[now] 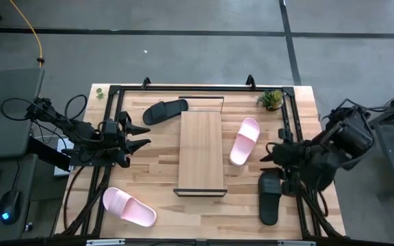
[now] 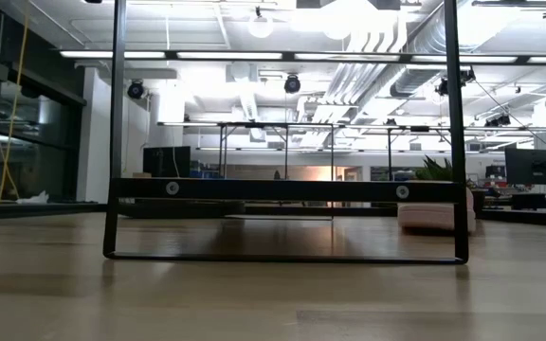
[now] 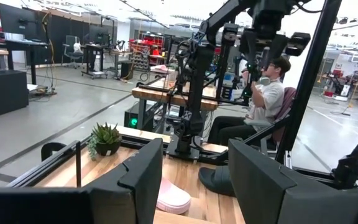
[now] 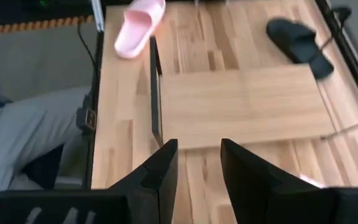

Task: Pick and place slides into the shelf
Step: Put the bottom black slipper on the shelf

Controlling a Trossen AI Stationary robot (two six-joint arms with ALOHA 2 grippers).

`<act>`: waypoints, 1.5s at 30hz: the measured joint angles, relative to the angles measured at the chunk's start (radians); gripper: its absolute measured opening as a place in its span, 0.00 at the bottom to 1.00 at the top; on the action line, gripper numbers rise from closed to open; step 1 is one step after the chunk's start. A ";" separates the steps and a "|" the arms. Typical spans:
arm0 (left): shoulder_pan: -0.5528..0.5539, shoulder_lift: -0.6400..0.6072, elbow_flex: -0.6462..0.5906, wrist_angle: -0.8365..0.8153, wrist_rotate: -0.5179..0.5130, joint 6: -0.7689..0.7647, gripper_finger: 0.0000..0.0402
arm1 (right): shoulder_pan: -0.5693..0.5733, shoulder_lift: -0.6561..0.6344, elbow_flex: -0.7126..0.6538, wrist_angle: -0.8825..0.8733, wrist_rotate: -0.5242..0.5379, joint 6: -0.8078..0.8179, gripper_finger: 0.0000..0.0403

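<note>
High view: shelf (image 1: pixel 200 152) mid-frame, nothing on it. Left gripper (image 1: pixel 141 137) parted, holding nothing, left of shelf; nearest is the black slide (image 1: pixel 164 111) just up-right, long axis roughly left-right. Right gripper (image 1: pixel 268 152) parted too, empty, pink slide (image 1: pixel 244 141) just left of it, running upright, slightly tilted.

Right wrist view: shelf ahead.

Shelf (image 1: pixel 201 152) in the table (image 1: pixel 163 198) middle, two slides left of it, two slides right, small plant (image 1: pixel 272 100) at far right corner
</note>
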 joint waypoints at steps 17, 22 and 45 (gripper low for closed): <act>0.000 0.000 0.000 0.001 0.000 0.000 0.42 | 0.108 0.134 -0.012 0.005 -0.132 0.229 0.28; 0.000 0.000 0.000 0.001 0.000 0.000 0.42 | 0.134 0.185 -0.012 0.005 -0.158 0.238 0.28; 0.000 0.000 0.000 0.000 0.000 0.000 0.42 | 0.187 0.299 -0.013 0.005 -0.202 0.266 0.28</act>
